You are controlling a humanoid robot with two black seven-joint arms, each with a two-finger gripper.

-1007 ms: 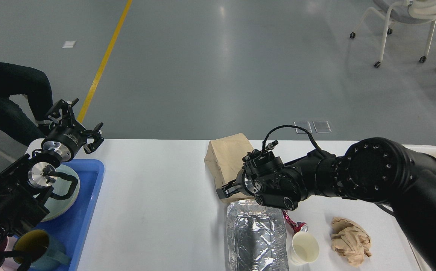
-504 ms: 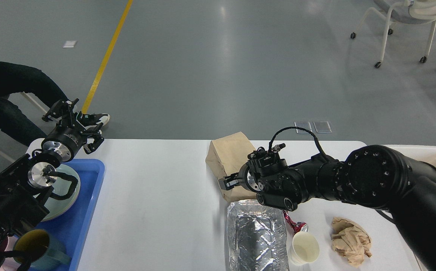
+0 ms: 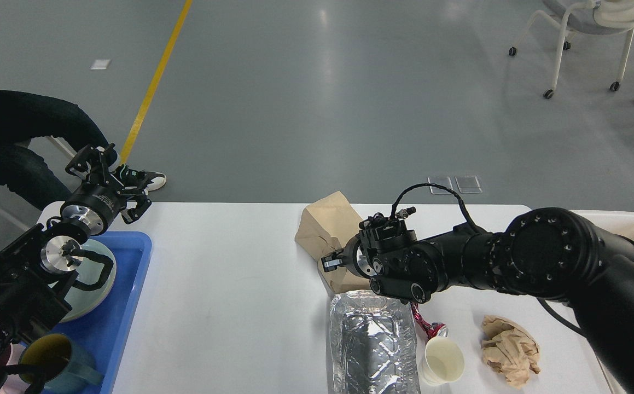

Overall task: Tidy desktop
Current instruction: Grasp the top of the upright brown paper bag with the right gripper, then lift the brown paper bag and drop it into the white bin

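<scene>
Worktop [image 3: 229, 306]: wide white top filling the lower half of the view, its far edge toward the grey floor.
Right tool [image 3: 332, 261]: at the near side of the paper bag [image 3: 327, 230]; fingers seem closed on the bag, which tilts up.
Left tool [image 3: 110, 178]: fingers spread, nothing in them, above the far left corner.
Blue tray [image 3: 131, 306]: left edge, holding a plate [image 3: 95, 290] and a mug [image 3: 59, 361].
Near edge, right of middle: foil pouch [image 3: 371, 345], paper cup [image 3: 441, 361], crumpled paper [image 3: 511, 350].

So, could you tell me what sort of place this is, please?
Probably a robotics lab or test hall: a grey floor with a yellow line, a wheeled chair, and a white desktop laid with clutter.
</scene>
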